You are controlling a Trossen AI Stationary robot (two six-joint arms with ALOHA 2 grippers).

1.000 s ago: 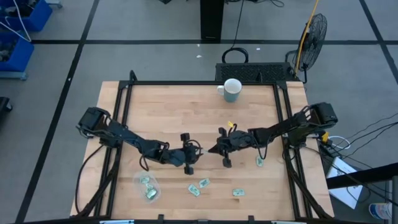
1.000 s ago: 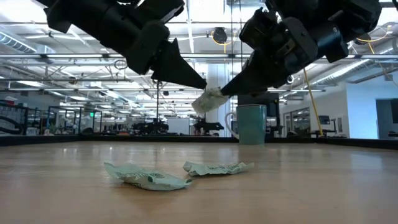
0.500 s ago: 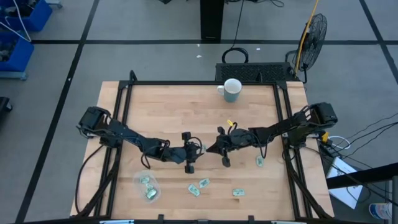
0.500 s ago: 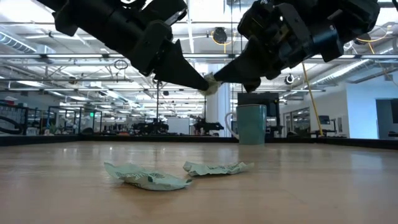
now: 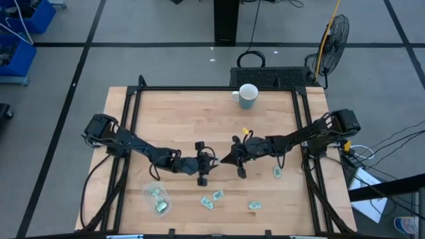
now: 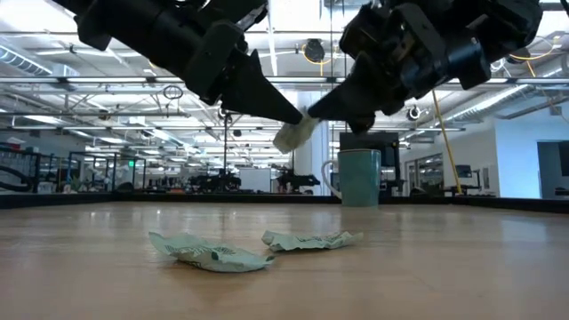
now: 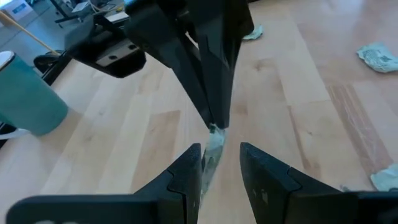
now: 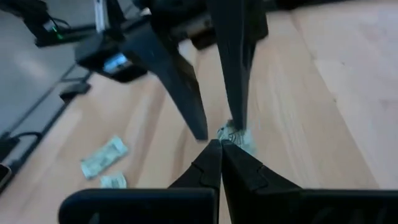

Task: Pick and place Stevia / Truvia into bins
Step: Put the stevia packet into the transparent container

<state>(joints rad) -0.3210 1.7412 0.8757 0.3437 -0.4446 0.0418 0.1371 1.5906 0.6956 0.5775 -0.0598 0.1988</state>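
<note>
My right gripper (image 5: pixel 224 159) (image 8: pixel 221 144) is shut on one pale green Stevia packet (image 6: pixel 293 134), held in the air above the table's middle. My left gripper (image 5: pixel 212 161) (image 7: pixel 221 149) faces it from the left, open, one finger on each side of the hanging packet (image 7: pixel 213 148). The clear bin (image 5: pixel 157 199) sits near the table's near-left corner with packets inside. Loose packets lie flat on the wood near the near edge (image 5: pixel 212 199) (image 5: pixel 254 206) and one further right (image 5: pixel 277 172). My right gripper pinches the packet by its upper end (image 7: pixel 214 129) between its two shut fingertips, coming from the table's right and slanting down. The packet is lifted clear and hangs tilted below the tips. My left gripper: the packet lies close to one finger (image 7: pixel 194 163); whether they touch I cannot tell.
A teal-and-white mug (image 5: pixel 247 96) stands near the far edge. Black frame rails (image 5: pixel 133 126) run along the table's left and right sides. Two crumpled packets (image 6: pixel 209 253) (image 6: pixel 311 240) lie on the wood in front of the low camera.
The two grippers have drawn slightly closer, tip to tip. The packet hung below the right fingertips, rose half a second ago until it sat bunched between both grippers' tips, and now hangs slanted lower again.
</note>
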